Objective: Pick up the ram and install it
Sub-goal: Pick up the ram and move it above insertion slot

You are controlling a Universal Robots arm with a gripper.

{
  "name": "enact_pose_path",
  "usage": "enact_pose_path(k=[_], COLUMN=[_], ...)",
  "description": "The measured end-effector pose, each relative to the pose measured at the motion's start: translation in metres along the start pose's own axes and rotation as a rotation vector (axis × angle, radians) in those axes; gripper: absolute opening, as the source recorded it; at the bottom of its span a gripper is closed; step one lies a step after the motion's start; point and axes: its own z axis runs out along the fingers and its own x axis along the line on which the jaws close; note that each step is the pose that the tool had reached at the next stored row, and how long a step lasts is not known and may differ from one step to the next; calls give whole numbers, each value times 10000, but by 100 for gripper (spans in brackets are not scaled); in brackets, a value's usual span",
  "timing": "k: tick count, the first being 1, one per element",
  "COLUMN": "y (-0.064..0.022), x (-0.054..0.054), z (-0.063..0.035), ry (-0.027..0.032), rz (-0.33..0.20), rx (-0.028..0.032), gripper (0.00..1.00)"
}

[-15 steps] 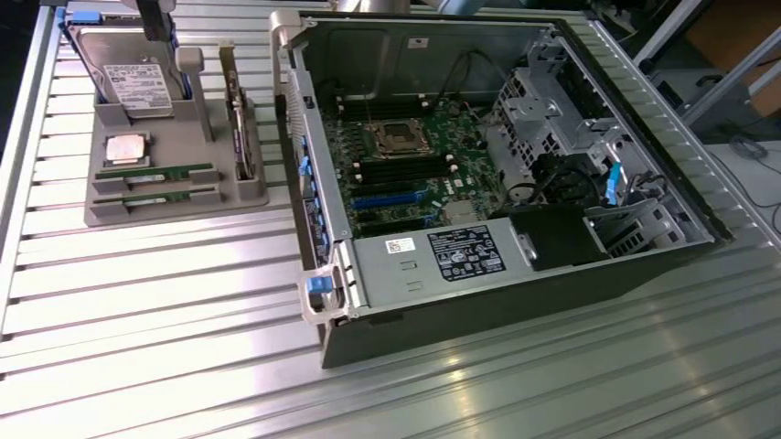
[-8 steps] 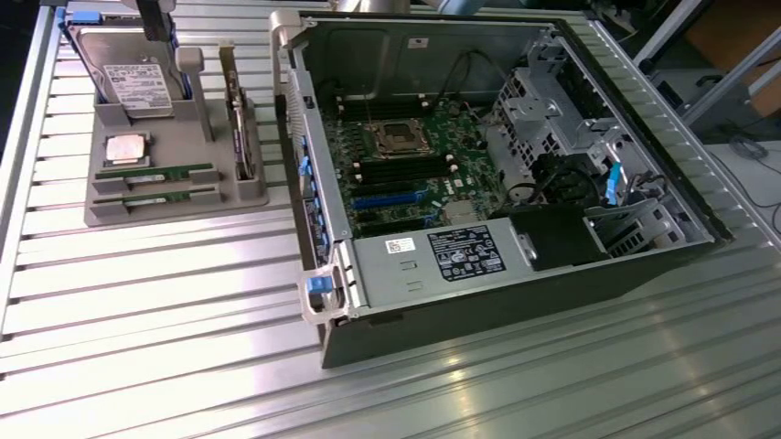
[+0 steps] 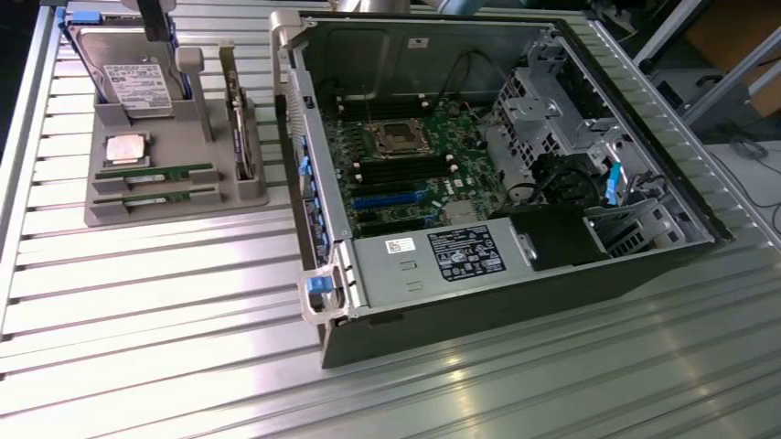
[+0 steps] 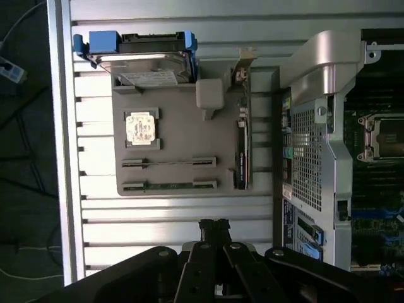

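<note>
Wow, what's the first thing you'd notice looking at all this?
The big open black computer case with its green motherboard sits at the exterior view's right. On that view's left, a grey plastic holder carries two narrow green ram sticks. The shut black gripper hovers near it, empty.

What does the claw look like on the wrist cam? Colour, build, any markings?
Black two-finger claw: short blocky tips on angled linkage bars, joined by round pivot pins with a dull sheen. No cables or markings that I can make out.
</note>
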Motion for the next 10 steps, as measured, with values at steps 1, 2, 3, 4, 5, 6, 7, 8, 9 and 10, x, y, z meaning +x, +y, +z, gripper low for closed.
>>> enact_pose_path(k=[1, 2, 3, 4, 5, 6, 7, 8, 9, 10], y=[0, 0, 0, 0, 0, 0, 0, 0, 0, 0], x=[0, 0, 1, 1, 1, 1, 1, 1, 1, 1], z=[1, 1, 2, 2, 2, 3, 3, 4, 4, 5], ry=[0, 0, 1, 1, 2, 2, 3, 3, 4, 4], rz=[-245, -465, -881, -1200, -1486, -1769, -2155, -2448, -2752, -3099], rx=[-1, -3, -5, -6, -7, -9, -10, -12, -13, -15], gripper=[11, 11, 11, 11, 11, 11, 11, 11, 11, 11])
